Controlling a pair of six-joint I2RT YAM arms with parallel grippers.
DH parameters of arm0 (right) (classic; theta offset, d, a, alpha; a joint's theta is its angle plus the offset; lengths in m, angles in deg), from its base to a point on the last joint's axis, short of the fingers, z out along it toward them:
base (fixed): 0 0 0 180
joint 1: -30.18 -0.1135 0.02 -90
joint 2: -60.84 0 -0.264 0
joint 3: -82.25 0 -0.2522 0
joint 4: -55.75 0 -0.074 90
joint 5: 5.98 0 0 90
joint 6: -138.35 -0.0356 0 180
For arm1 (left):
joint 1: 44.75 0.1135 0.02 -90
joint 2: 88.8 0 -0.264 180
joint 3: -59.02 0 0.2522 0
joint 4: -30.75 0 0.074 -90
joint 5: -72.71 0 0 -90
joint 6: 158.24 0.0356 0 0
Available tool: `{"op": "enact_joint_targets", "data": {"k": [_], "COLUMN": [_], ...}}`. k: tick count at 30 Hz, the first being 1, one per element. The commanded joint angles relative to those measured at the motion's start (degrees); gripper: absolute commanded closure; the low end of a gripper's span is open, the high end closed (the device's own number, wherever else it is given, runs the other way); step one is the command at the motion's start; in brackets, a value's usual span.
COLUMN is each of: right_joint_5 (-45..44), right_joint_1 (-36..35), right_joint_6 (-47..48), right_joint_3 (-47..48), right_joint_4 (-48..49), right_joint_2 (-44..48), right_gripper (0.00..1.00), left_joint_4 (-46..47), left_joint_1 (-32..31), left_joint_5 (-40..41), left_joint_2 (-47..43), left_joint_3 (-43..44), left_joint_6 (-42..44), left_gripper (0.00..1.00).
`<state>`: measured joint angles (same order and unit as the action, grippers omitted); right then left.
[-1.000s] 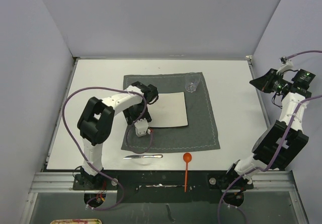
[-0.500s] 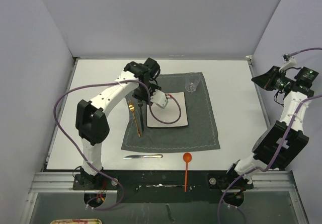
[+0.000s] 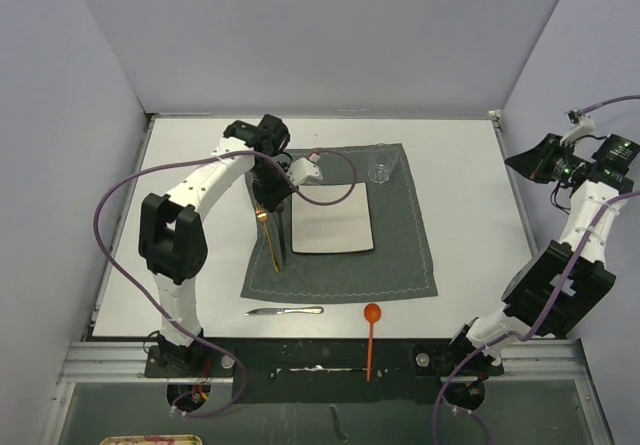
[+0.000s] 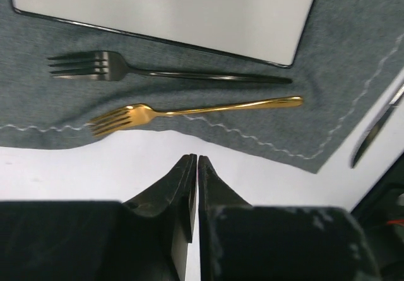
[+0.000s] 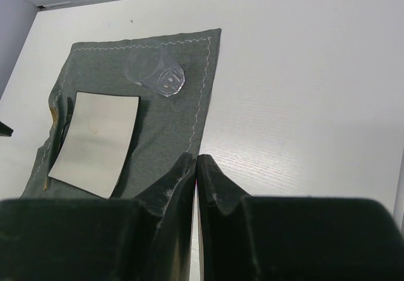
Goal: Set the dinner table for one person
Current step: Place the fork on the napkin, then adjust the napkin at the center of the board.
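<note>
- Now the left pincer (image 4: 194, 162) is hanging closed and empty over the white worktop (image 4: 95, 161), just beside the placemat (image 4: 353, 35).
- A gold fork (image 4: 189, 112) and a black fork (image 4: 158, 72) are lying side by side on the placemat, beside the plate (image 4: 189, 3).
- The right pincer (image 5: 194, 160) is hovering closed, empty, above the worktop's right side.

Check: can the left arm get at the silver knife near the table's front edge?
Probably yes: the silver knife lies uncovered on the table close to that arm's base, and the left gripper is shut and empty.
</note>
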<state>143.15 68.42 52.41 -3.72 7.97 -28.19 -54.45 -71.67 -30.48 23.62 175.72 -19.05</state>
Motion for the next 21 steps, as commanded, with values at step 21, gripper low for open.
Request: {"op": "enact_joint_targets", "data": {"k": [21], "right_joint_5": [0.7], "right_joint_1": [0.5], "right_joint_6": [2.6], "right_joint_3": [6.1], "right_joint_4": [-6.3], "right_joint_2": [1.8], "right_gripper": [0.93], "left_joint_4": [7.8], "left_joint_1": [1.3], "left_joint_5": [-4.6], "left_joint_2": [-10.8], "left_joint_3": [-25.7], "left_joint_6": [-5.3], "left_gripper": [1.00]}}
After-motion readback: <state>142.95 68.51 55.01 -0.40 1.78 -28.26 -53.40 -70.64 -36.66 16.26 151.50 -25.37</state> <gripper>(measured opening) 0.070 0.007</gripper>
